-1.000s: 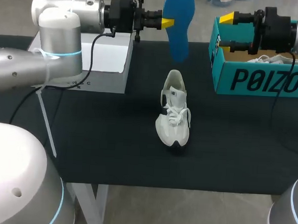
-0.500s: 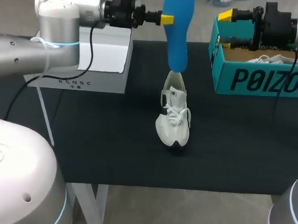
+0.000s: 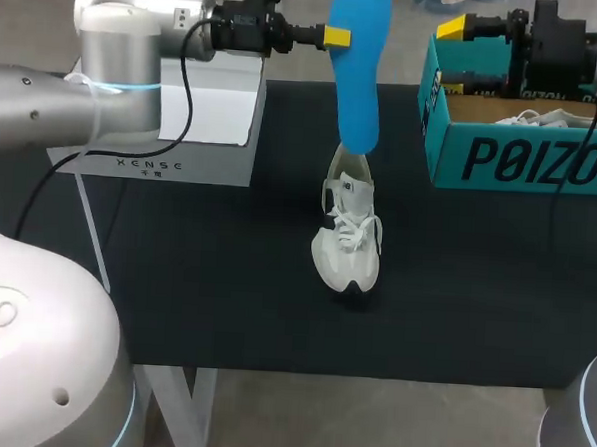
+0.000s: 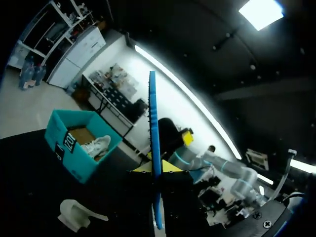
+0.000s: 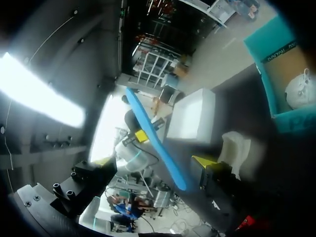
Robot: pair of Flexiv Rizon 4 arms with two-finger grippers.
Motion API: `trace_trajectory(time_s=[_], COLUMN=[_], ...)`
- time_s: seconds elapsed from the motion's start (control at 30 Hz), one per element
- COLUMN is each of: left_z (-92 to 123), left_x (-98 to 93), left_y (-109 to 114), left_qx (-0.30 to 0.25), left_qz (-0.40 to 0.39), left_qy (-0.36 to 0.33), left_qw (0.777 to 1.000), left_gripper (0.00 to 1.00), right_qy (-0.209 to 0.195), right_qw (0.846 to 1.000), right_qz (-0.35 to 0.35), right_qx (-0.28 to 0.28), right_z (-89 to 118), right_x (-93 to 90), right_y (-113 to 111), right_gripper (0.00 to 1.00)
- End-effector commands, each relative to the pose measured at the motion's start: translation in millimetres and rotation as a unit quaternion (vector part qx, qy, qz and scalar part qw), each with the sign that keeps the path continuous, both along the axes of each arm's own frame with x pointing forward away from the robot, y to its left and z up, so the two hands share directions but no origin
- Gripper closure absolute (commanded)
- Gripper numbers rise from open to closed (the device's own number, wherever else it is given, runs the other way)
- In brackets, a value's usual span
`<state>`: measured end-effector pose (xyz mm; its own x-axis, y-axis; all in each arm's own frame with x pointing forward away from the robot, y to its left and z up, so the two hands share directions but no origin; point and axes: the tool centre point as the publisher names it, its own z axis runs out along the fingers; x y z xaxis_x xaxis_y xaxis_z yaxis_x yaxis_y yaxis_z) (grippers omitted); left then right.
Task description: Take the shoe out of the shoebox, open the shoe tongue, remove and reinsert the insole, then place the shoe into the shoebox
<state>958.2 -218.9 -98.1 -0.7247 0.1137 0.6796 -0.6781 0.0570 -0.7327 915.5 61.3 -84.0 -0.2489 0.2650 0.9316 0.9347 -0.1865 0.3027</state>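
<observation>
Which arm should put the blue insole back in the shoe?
Left. The left fingers are shut on the blue insole, whose lower end hangs at the opening of the white shoe. The right fingers are open, off by the shoebox.

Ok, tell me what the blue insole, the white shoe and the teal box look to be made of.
The insole is probably foam with a matte blue finish; it looks very thin edge-on in the left wrist view. The shoe likely has a textile or mesh upper, matte white, with fabric laces, though the weave is too small to confirm. The box looks like cardboard: printed teal outside, bare brown inside.
</observation>
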Motion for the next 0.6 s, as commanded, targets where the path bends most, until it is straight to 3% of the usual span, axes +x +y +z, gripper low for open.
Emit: trace_trajectory(time_s=[0.03, 0.13, 0.17, 0.33, 0.5, 0.6], left_z=[0, -1, -4, -10, -11, -8], left_x=[-0.4, -1.0, -0.4, -2.9, -7.8, -10.0], left_y=[0, 0, -2, -7, -7, -8], left_qx=[0.000, -0.011, 0.000, 0.017, 0.037, 0.004], left_qz=[0.001, 0.006, 0.012, 0.047, 0.049, 0.023], left_qy=[-0.001, 0.007, 0.064, 0.156, 0.242, 0.239], left_qw=[1.000, 1.000, 0.998, 0.986, 0.968, 0.971], left_gripper=[1.00, 1.00, 1.00, 1.00, 1.00, 1.00], right_qy=[-0.022, -0.044, -0.045, -0.042, -0.076, -0.076], right_qw=[0.999, 0.993, 0.988, 0.978, 0.943, 0.943], right_qz=[0.002, -0.001, -0.003, -0.013, -0.029, -0.029], right_qx=[-0.038, -0.108, -0.147, -0.202, -0.322, -0.322], right_z=[8, 16, 19, 30, 38, 38], right_x=[-1.7, -1.1, -0.7, 2.4, 6.8, 6.8], right_y=[4, 3, 3, 3, 7, 7], right_gripper=[0.00, 0.00, 0.00, 0.00, 0.00, 0.00])
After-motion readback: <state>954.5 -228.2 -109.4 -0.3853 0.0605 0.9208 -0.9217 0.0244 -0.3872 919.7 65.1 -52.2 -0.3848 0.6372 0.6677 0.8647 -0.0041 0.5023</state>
